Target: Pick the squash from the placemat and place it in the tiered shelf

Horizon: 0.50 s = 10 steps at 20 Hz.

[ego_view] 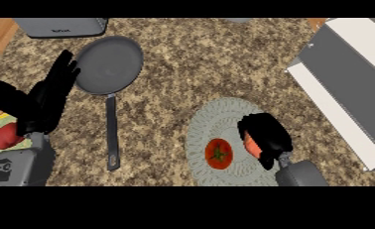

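Right robot hand (pixel 267 136) grasps squash (pixel 251 143) beside tomato (pixel 218 153) on placemat (pixel 219 119).

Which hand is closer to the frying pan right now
Left. The left hand rests open just beside the frying pan; the right hand is far across, over the placemat.

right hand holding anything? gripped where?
Right hand is curled round an orange thing, likely the squash; which part it grips is hidden. Left hand open, holds nothing.
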Each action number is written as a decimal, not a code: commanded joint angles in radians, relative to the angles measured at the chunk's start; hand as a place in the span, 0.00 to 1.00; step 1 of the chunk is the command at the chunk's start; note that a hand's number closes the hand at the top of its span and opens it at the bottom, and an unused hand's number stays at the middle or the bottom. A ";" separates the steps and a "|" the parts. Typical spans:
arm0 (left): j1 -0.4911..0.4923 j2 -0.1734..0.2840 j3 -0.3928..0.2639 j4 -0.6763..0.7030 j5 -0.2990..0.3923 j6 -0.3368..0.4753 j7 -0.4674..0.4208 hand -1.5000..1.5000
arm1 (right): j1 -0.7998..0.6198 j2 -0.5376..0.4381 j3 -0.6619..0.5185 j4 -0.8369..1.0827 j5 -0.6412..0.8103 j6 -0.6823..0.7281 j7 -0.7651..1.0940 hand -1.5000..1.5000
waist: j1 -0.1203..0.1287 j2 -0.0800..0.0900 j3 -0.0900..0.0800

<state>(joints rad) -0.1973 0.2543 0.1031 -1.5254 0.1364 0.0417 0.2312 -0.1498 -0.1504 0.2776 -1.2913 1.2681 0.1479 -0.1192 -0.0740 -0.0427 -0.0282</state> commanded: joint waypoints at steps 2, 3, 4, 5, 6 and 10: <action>0.043 -0.013 -0.005 -0.009 -0.007 0.004 -0.021 0.50 | 0.213 0.144 0.049 -0.229 -0.124 -0.036 0.140 1.00 | -0.003 0.016 0.026; 0.050 -0.034 -0.022 -0.001 -0.010 0.001 -0.046 0.50 | 0.241 0.145 0.087 -0.264 -0.188 -0.095 0.153 1.00 | 0.001 0.020 0.028; 0.047 -0.010 0.008 0.008 0.002 -0.003 -0.036 0.50 | 0.274 0.146 0.097 -0.338 -0.231 -0.099 0.160 1.00 | -0.005 0.018 0.028; 0.043 0.019 0.023 -0.013 0.005 -0.009 -0.015 0.50 | 0.270 0.147 0.075 -0.417 -0.286 -0.108 0.169 1.00 | -0.003 0.012 0.029; 0.052 -0.012 -0.008 -0.012 -0.003 -0.009 -0.031 0.50 | 0.279 0.148 0.124 -0.491 -0.298 -0.120 0.226 1.00 | -0.002 0.014 0.027; 0.023 0.009 0.020 0.002 0.006 -0.008 -0.023 0.50 | 0.354 0.149 0.182 -0.811 -0.299 -0.130 0.355 1.00 | -0.003 0.019 0.025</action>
<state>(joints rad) -0.1660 0.2562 0.1126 -1.5286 0.1394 0.0338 0.2094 0.1374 -0.0157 0.4110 -1.8486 1.0172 0.0337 0.1293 -0.0773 -0.0278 -0.0048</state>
